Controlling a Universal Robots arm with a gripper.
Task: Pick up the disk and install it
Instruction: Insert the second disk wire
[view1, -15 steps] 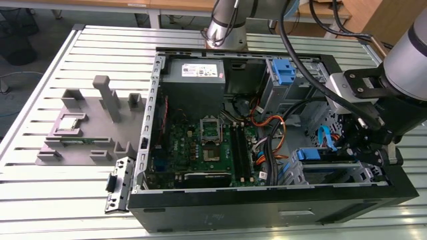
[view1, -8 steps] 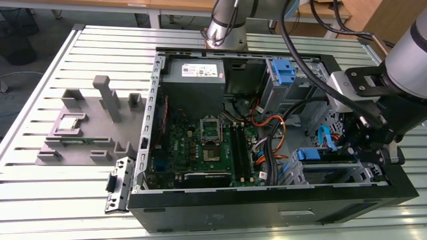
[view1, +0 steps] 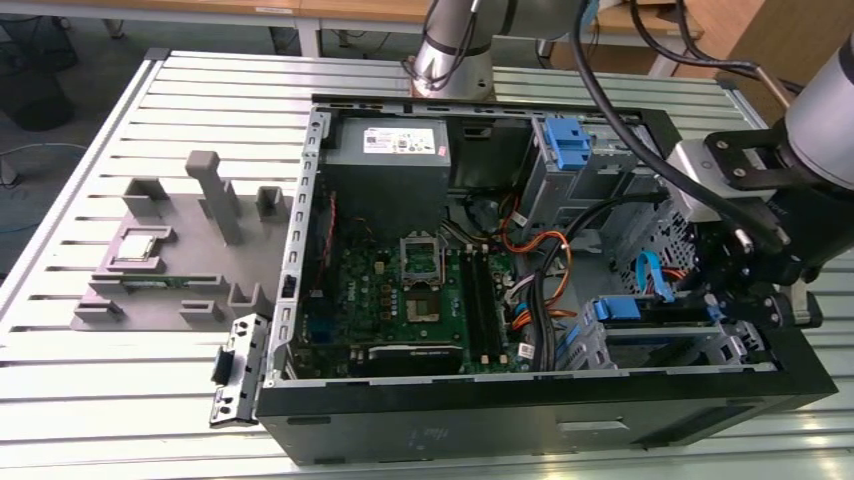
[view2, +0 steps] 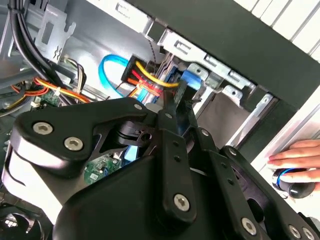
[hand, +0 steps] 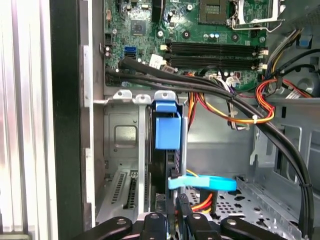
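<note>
Claw (hand: 175, 212) pinching disk (hand: 167, 132) edge, nearly seated in bay (hand: 125, 135): best pushed straight, clear of cables (hand: 235, 107).

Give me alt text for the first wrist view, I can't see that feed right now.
The gripper reaches into an open computer case, at the edge of the disk standing on edge in a metal drive cage. A light blue cable crosses near the fingertips; black and orange-yellow cables run from the green motherboard beyond.
</note>
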